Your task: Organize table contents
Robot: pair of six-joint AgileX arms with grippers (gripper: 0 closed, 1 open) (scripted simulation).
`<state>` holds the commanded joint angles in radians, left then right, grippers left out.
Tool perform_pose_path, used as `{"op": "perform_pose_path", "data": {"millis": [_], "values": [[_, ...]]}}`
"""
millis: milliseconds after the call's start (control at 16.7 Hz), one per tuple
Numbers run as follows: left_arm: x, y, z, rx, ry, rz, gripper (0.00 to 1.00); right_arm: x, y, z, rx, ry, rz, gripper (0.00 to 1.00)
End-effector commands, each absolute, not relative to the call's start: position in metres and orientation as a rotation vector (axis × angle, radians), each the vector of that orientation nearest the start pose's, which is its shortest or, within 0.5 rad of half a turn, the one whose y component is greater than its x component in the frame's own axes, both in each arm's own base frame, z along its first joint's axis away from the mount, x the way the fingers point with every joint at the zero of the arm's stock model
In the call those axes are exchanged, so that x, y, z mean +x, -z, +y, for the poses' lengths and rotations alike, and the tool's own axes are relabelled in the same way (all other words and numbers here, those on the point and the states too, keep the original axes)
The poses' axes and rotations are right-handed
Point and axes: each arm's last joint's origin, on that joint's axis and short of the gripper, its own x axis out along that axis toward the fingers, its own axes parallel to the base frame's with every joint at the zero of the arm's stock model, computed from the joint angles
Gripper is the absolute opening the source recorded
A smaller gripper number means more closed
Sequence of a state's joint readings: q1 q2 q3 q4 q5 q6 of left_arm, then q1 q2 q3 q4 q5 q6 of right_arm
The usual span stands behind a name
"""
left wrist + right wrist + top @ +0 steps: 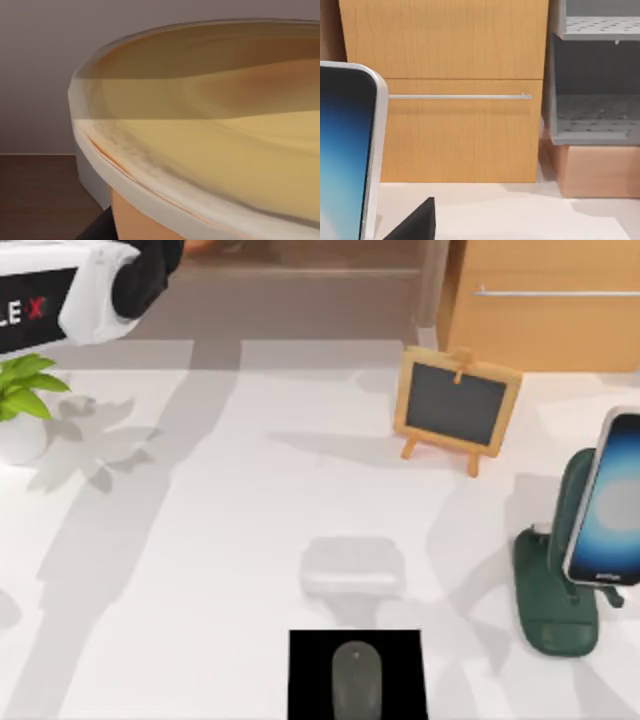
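Resting on a black mat (358, 672), the oval grey mouse (357, 680) is seen; neither pincer's opening can be told.

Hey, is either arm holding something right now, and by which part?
It cannot be told. The left wrist view shows the drink cup's yellow lid up close, the right wrist view the smartphone; no pincer hold shows on either.
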<state>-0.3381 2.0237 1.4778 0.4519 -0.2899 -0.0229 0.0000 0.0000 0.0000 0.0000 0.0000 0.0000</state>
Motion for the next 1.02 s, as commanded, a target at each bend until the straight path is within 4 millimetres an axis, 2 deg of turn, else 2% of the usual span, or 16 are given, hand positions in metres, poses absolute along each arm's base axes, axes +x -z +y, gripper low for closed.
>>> {"op": "perform_pose_path", "data": {"millis": [660, 1020], "values": [[0.4563, -0.2517, -0.1453, -0.007, 0.025, 0.094, 0.98, 0.1057, -0.16, -0.0012, 0.0, 0.0, 0.0, 1.0], [0.4563, -0.2517, -0.1453, -0.007, 0.025, 0.094, 1.0, 0.1057, -0.16, -0.0012, 0.0, 0.0, 0.0, 1.0]]}}
